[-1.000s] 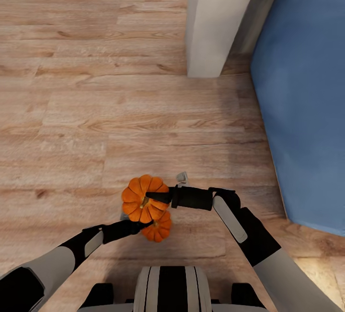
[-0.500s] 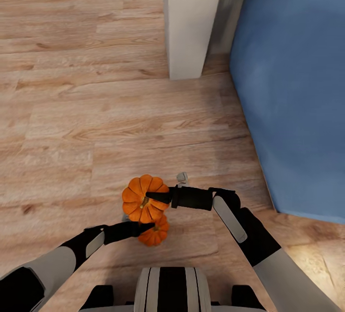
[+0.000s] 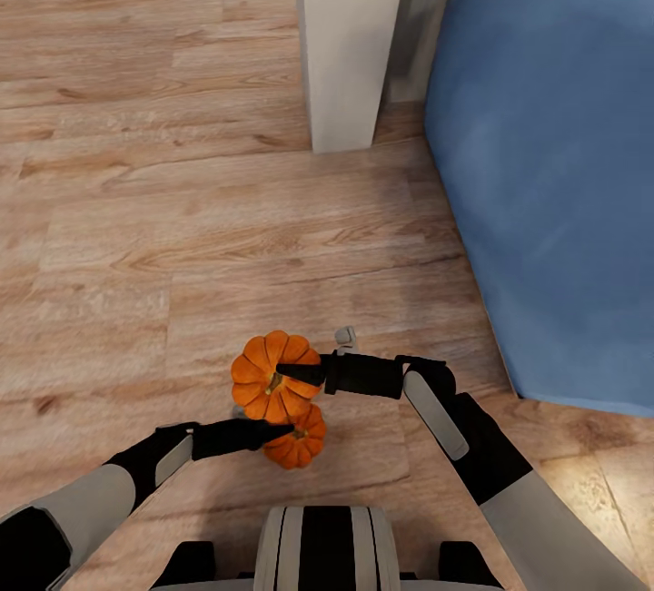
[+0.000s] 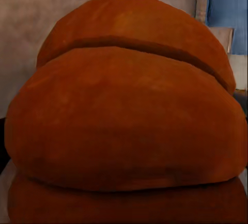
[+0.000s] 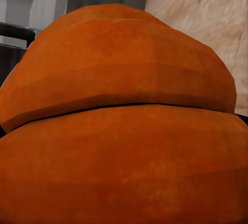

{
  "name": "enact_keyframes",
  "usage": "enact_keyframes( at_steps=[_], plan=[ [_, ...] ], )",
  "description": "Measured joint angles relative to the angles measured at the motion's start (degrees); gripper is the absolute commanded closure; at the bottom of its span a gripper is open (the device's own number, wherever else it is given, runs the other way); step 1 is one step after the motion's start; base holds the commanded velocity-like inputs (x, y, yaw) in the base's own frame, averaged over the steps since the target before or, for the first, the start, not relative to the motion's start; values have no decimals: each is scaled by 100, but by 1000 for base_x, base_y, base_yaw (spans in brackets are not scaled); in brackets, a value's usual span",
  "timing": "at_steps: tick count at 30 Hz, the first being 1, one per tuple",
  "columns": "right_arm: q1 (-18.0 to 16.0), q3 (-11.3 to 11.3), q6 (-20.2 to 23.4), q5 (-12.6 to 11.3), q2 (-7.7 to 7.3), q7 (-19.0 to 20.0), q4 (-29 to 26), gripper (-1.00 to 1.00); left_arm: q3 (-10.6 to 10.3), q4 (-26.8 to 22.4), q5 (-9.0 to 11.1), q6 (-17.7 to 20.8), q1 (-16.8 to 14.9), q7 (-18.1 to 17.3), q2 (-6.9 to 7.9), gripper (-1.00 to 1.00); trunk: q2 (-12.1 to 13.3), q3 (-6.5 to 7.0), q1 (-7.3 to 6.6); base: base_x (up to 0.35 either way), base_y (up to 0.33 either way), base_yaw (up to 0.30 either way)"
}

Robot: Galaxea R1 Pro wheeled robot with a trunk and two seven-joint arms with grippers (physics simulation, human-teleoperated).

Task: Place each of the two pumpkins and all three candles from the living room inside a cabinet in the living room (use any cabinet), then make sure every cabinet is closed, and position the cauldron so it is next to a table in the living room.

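Whole head view has slid left since a second ago: white pillar and blue sofa sit further left, so we are driving or turning, not handling. Both pumpkins ride low centre. Right gripper pinches the upper pumpkin; left gripper pinches the lower pumpkin. No cabinet reached. Wrist views give only orange ribs close up, plus slivers of sofa and floor; head view gives the room.

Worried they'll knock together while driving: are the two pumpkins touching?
Cannot tell. In the head view the upper pumpkin overlaps the lower pumpkin, hiding any gap.
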Motion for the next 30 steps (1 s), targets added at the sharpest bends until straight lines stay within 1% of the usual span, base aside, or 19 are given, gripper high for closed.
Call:
enact_keyframes(
  at_steps=[2, 4, 5, 7, 8, 10, 14, 16, 19, 20, 21, 24, 25, 26, 27, 29, 30],
  plan=[
    [0, 0, 1, -3, -2, 0, 0, 100, 9, -1, 2, 2, -2, -138, 118, 100, 0, 0, 0, 0, 0, 0],
    [0, -3, -1, -9, -7, 0, 0, 100, 16, -7, 5, 3, -8, -184, 185, 100, 0, 0, 0, 0, 0, 0],
    [0, -7, -1, -14, -8, 3, 0, 100, 24, -16, 21, 2, -19, -197, 247, 100, 0, 0, 0, 0, 0, 0],
    [0, -16, 0, -20, -9, 8, -8, 100, 29, -22, 43, 3, -35, -213, 306, 100, 0, 0, 0, 0, 0, 0],
    [0, -29, -3, -28, -9, 8, -14, 100, 35, -28, 42, -4, -42, -216, 370, 100, 0, 0, 0, 0, 0, 0],
    [0, -82, -6, -28, -14, 11, -25, 100, 33, -68, 52, -3, -46, -301, 418, 100, 0, 0, 0, 0, 0, 0],
    [-1, -473, -11, -27, -26, 36, -33, 100, 41, -87, 55, -3, -58, -518, 515, 100, 0, 0, 0, 0, 0, 0],
    [-1, -640, -5, -27, -27, 44, -34, 100, 84, -89, 54, -3, -65, -569, 543, 100, 0, 0, 0, 0, 0, 0],
    [-1, -882, 0, -27, -32, 53, -35, 100, 135, -91, 58, -3, -72, -604, 656, 100, 0, 0, 0, 0, 0, 0],
    [-1, -982, -6, -19, -35, 51, -34, 100, 169, -94, 60, -1, -72, -647, 730, 100, 0, 0, 0, 0, 0, 0],
    [0, -1022, 11, -32, -35, 53, -35, 100, 221, -97, 67, 1, -73, -694, 764, 100, 0, 0, 0, 0, 0, 0],
    [0, -1151, 30, -27, -37, 52, -37, 100, 478, -95, 57, 3, -73, -939, 884, 100, 0, 0, 0, 0, 0, 0],
    [0, -1188, 35, -26, -41, 52, -41, 100, 597, -90, 58, 6, -72, -1031, 990, 100, 0, 0, 0, 0, 0, 0],
    [0, -1198, 42, -29, -42, 53, -42, 100, 683, -91, 65, 6, -72, -1059, 1044, 100, 0, 0, 0, 0, 0, 0],
    [0, -1207, 39, -26, -48, 53, -43, 100, 694, -90, 64, 6, -72, -1076, 1085, 100, 0, 0, 0, 0, 0, 0],
    [-1, -1260, 22, -28, -92, 58, -43, 100, 817, -91, 67, 7, -70, -1099, 1176, 100, 0, 0, 0, 0, 0, 0],
    [-1, -1302, 26, -33, -100, 59, -43, 100, 843, -91, 68, 6, -71, -1102, 1194, 100, 0, 0, 0, 0, 0, 0]
  ],
)
